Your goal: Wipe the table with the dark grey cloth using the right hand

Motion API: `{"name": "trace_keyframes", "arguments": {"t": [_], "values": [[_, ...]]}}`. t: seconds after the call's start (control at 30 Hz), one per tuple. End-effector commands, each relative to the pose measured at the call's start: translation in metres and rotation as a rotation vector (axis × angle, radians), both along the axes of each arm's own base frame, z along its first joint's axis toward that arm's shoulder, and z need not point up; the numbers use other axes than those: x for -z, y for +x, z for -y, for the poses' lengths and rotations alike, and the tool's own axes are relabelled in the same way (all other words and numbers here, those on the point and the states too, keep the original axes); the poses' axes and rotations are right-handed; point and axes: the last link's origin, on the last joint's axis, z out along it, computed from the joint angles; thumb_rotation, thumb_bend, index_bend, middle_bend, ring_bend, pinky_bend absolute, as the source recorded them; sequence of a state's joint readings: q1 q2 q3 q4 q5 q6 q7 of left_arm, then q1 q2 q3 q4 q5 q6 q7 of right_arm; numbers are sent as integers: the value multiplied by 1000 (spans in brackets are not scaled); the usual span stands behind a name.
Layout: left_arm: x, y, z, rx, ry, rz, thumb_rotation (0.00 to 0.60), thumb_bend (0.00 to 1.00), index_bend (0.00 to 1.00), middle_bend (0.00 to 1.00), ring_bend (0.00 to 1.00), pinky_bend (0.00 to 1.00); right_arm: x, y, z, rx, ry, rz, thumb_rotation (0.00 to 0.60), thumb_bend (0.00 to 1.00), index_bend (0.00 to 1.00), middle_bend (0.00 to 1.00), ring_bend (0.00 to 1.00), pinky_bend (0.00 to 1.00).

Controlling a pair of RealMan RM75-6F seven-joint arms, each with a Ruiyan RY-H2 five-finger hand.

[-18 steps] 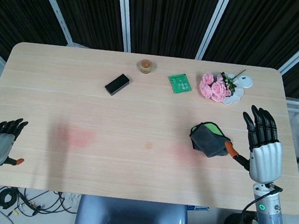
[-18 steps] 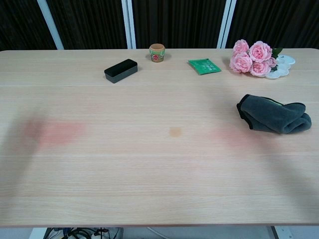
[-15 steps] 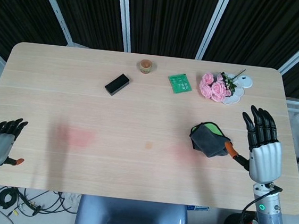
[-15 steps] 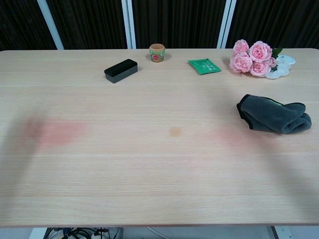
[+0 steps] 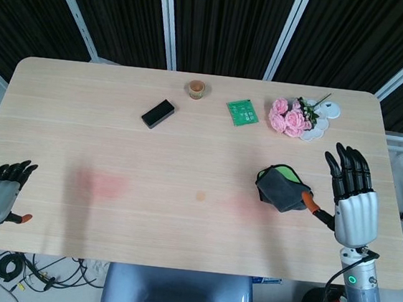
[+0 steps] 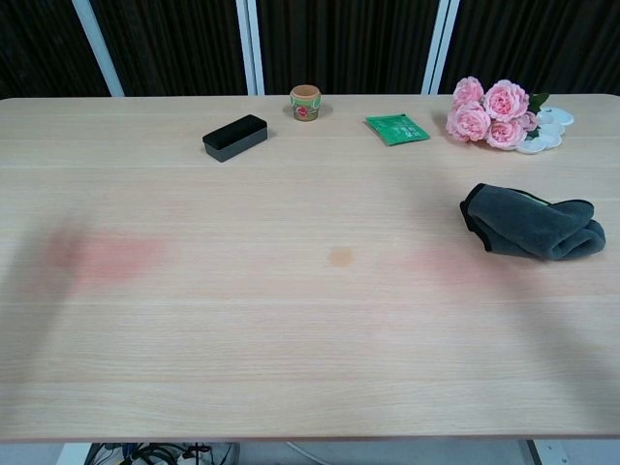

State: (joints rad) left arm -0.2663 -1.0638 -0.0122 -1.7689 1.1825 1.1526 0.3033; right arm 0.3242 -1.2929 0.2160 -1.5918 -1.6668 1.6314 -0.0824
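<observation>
Pale wood tabletop (image 5: 187,149) carries a bunched dark grey cloth (image 5: 281,189) well below the right hand (image 5: 353,203). That hand holds nothing, fingers spread, its thumb high above the cloth.

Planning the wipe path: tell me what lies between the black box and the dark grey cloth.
Only bare wood. In the chest view, the stretch of table from the black box to the dark grey cloth holds nothing; the head view agrees.
</observation>
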Motion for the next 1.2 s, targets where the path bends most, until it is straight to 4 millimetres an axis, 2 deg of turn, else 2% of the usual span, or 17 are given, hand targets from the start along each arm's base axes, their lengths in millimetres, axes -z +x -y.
{"name": "trace_keyframes", "arguments": {"t": [0.03, 0.4, 0.63, 0.9, 1.2], "values": [[0, 0, 0, 2, 0, 0, 600, 0, 0, 0, 0, 0, 0, -1, 0, 5, 2, 2, 600, 0, 0, 0, 0, 90], [1, 1, 0, 13, -2, 3, 600, 0, 0, 0, 0, 0, 3, -4, 0, 32, 23, -1, 600, 0, 0, 0, 0, 90], [0, 2, 0, 25, 11, 15, 600, 0, 0, 0, 0, 0, 11, -15, 6, 111, 67, -20, 600, 0, 0, 0, 0, 90], [-1, 3, -2, 66, 44, 19, 600, 0, 0, 0, 0, 0, 31, -39, 31, 380, 273, -111, 600, 0, 0, 0, 0, 90], [-4, 5, -5, 121, 93, 38, 600, 0, 0, 0, 0, 0, 60, -58, 56, 546, 392, -169, 600, 0, 0, 0, 0, 90]]}}
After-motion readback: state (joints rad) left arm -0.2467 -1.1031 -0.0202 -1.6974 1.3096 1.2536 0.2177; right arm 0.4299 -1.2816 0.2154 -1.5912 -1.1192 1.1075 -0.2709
